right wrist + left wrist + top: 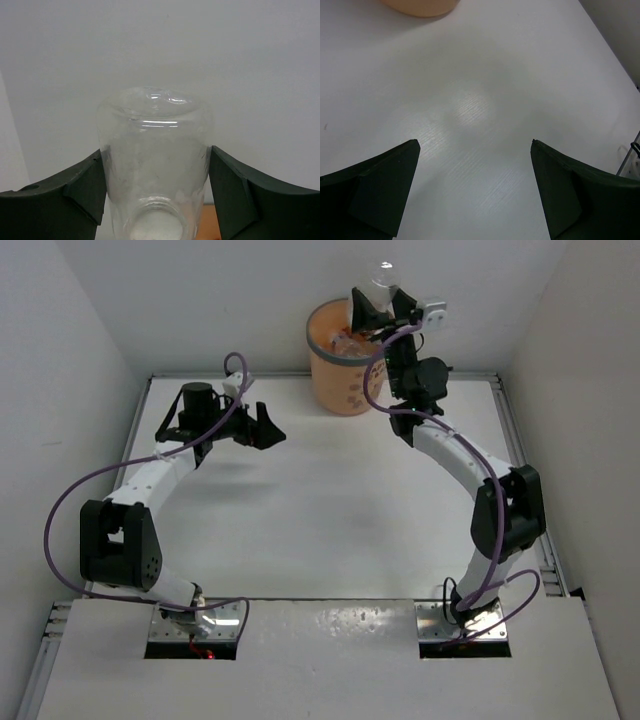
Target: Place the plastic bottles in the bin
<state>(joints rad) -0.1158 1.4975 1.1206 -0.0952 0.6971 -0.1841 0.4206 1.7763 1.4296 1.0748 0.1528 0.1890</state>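
A clear plastic bottle (155,165) hangs in the air over the orange bin (340,380), pinched around its middle by the right arm's jaws. These are closed against both of its sides, as the right wrist view shows. The bottle's rounded base points away from the wrist and its neck end toward the camera; whether it carries a cap cannot be told. In the overhead view the bottle (383,275) sits at the far side of the bin's grey rim. A sliver of orange (212,225) shows below it from the wrist. The hold reads as a carry brought to the point of release, high enough to clear the rim so that the bottle can drop in once the jaws part.

Pale, see-through shapes inside the bin look like bottles already delivered, though they are too small to count. The bin stands at the far edge of the white counter (330,520), within the right arm's (455,455) stretch.

The left arm (160,470) waits off to the bin's left, its jaws spread wide and holding nothing above bare counter (480,100). The bin's base (420,6) is just visible at the top of its wrist view. No other bottle shows on the counter in the overhead view, which suggests the job is close to done.
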